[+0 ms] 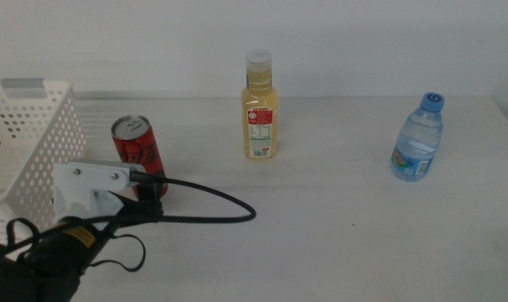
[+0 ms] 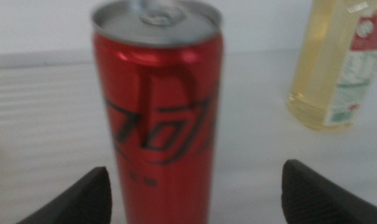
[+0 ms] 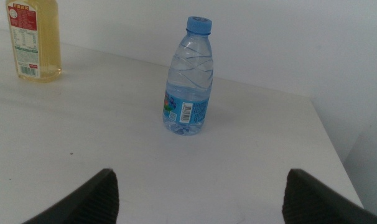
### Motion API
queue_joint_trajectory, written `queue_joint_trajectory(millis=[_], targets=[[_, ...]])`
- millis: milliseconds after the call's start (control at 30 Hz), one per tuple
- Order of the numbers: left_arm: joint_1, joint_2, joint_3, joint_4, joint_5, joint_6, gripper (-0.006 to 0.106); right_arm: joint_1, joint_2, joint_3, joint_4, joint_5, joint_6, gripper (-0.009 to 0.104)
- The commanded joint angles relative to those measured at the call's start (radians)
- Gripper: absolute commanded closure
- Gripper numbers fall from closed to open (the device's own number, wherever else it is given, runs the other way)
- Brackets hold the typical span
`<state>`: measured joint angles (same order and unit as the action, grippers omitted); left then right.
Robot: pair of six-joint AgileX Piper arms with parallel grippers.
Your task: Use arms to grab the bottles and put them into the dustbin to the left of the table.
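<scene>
A slim red cola can (image 1: 137, 149) stands upright on the table (image 1: 338, 226), just right of the dustbin (image 1: 28, 138). My left gripper (image 2: 196, 169) is open at the can's lower half. In the left wrist view the can (image 2: 157, 106) stands between the jaws, nearer one of them, and neither jaw touches it. The yellow juice bottle (image 1: 260, 109) stands at mid-table towards the back. The small clear water bottle (image 1: 419, 138) with a blue cap is at the right. My right gripper (image 3: 200, 177) is partly open and held above the table, well short of the water bottle (image 3: 188, 81).
The white perforated dustbin fills the left edge of the middle view. A black cable (image 1: 212, 205) loops from my left wrist housing (image 1: 90, 189) back to the arm. The table's back edge (image 3: 328, 137) runs behind the water bottle.
</scene>
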<state>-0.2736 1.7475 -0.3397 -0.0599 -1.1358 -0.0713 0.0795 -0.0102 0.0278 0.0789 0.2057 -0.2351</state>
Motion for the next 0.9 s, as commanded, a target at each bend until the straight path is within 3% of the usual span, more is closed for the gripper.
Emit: queue_joint_trajectory(millis=[0,300,633,867], targets=[[0.024,-0.03,-0.027,0.031,-0.073,-0.027,0.012,-0.004,-0.027,-0.007,-0.007,-0.077,-0.004,0.025],[0.097,-0.025,-0.117,0.163,0.041,-0.057,0.012,-0.004,-0.027,-0.007,-0.007,-0.077,-0.004,0.025],[0.097,0.091,-0.232,0.161,0.038,-0.061,0.012,-0.004,-0.027,-0.007,-0.007,-0.077,-0.004,0.025],[0.097,0.16,-0.237,0.161,-0.18,-0.057,0.012,-0.004,-0.027,-0.007,-0.007,-0.077,-0.004,0.025]])
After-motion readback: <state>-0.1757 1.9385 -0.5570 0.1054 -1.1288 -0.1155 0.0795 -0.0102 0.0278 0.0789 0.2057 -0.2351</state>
